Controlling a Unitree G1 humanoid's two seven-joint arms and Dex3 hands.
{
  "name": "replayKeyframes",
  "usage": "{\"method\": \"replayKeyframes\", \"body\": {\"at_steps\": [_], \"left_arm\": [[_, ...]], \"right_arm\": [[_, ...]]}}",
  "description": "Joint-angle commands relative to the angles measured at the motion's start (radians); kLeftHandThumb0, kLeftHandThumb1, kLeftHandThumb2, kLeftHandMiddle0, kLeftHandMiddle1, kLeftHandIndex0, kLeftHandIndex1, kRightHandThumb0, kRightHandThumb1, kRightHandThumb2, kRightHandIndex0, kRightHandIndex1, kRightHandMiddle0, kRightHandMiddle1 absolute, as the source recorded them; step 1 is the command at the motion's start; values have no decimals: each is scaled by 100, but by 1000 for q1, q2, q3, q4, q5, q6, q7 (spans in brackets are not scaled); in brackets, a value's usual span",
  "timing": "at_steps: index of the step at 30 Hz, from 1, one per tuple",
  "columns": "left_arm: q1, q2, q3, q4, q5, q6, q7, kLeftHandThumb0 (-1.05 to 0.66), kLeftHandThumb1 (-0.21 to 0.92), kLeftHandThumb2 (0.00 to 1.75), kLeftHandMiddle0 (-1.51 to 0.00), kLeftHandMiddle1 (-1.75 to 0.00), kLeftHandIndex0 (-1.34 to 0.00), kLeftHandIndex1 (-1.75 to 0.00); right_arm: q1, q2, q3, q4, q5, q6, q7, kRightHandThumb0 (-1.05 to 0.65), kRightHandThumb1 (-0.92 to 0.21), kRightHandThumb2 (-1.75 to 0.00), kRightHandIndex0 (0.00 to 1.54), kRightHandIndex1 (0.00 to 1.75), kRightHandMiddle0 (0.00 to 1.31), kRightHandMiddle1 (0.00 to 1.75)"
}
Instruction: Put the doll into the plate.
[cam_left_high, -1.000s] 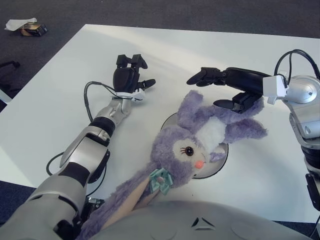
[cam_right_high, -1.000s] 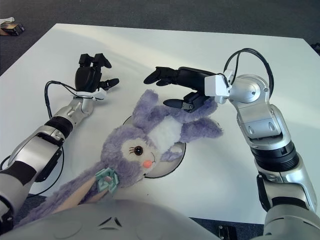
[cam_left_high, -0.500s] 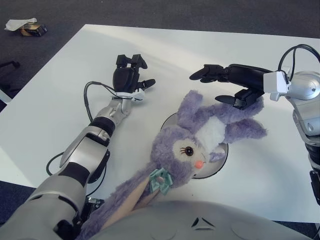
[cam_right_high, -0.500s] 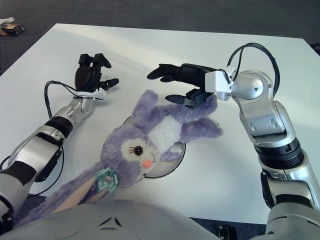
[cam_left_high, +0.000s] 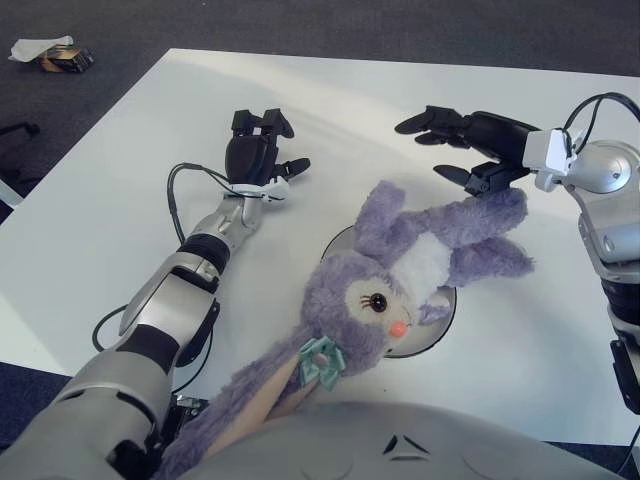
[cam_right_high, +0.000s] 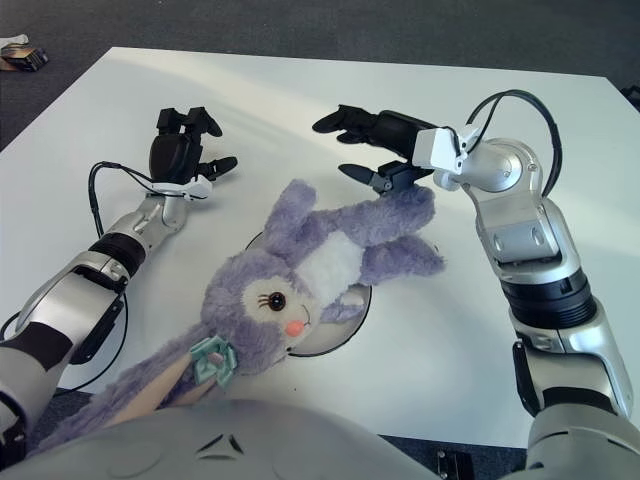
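Note:
A purple and white plush doll (cam_left_high: 400, 265) with a teal bow lies across a round white plate (cam_left_high: 437, 328) near the table's front edge; its long ears trail toward me. My right hand (cam_left_high: 455, 145) hovers just behind the doll's raised leg, fingers spread and holding nothing. My left hand (cam_left_high: 257, 150) shows to the left of the doll, on the far side of the plate, fingers relaxed and empty.
The white table (cam_left_high: 330, 100) stretches behind and to both sides of the plate. Dark carpet surrounds it, with a small piece of litter (cam_left_high: 52, 52) on the floor at far left. A black cable (cam_left_high: 180, 195) loops by my left forearm.
My right hand has moved back and to the right. The doll stays on the plate. The left arm has not moved.

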Motion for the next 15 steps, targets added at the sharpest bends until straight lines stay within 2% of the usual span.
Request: {"method": "replayKeyframes", "body": {"at_steps": [1, 5, 10, 15], "left_arm": [[61, -10, 1, 21, -13, 2, -25, -35, 92, 52, -4, -139, -19, -175], [68, -8, 12, 11, -27, -5, -45, -35, 92, 52, -4, -140, -19, -175], [78, -4, 28, -3, -51, -15, -78, -35, 92, 52, -5, -141, -19, -175], [88, -1, 47, -16, -70, -22, -108, -35, 92, 51, -7, -143, -19, -175]], "right_arm": [[-20, -2, -16, 57, -44, -86, -52, -69, -92, -86, 23, 27, 0, 64], [-27, 2, -33, 135, -74, -165, -112, -70, -92, -88, 24, 27, 0, 66], [-44, 14, -64, 245, -81, -221, -177, -70, -92, -89, 26, 30, 0, 69], [-53, 36, -87, 299, -65, -209, -217, -64, -92, -88, 19, 59, 0, 80]]}}
